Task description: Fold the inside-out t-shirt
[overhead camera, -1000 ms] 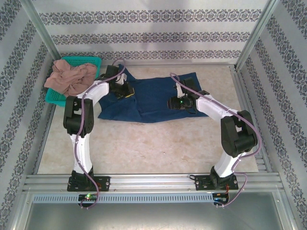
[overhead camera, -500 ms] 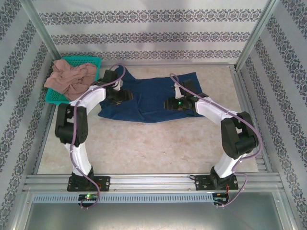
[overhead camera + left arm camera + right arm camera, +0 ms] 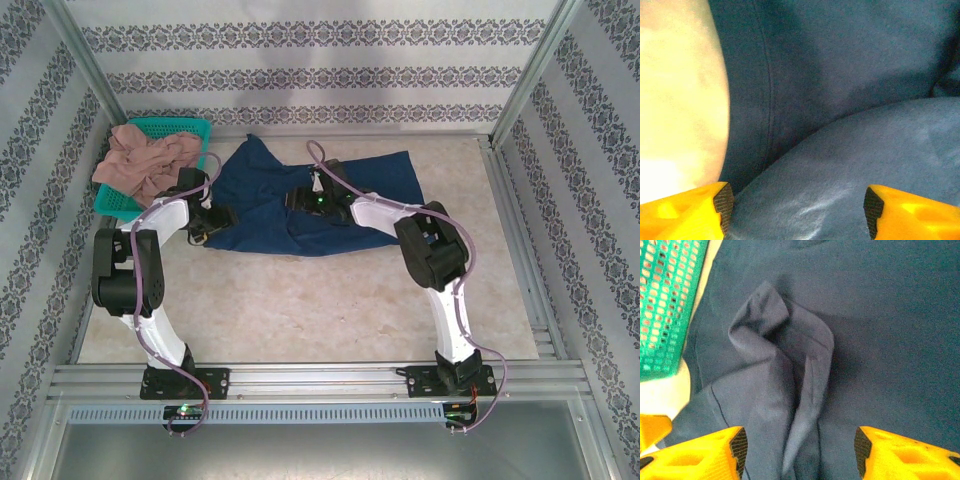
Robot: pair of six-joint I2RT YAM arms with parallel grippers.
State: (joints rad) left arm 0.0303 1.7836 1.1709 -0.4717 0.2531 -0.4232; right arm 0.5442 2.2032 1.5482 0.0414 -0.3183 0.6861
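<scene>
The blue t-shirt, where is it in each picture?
Top external: the t-shirt lies rumpled across the far middle of the table.
Left wrist: the t-shirt spreads across the middle and right.
Right wrist: the t-shirt spreads across the middle and right.
Shared landmark: the green basket, left of the t-shirt in top external and right wrist.

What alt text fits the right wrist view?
A dark navy t-shirt with a raised fold of fabric at centre. The jaws of the right gripper stand open at the bottom edge, either side of that fold; a teal basket sits upper left.
</scene>
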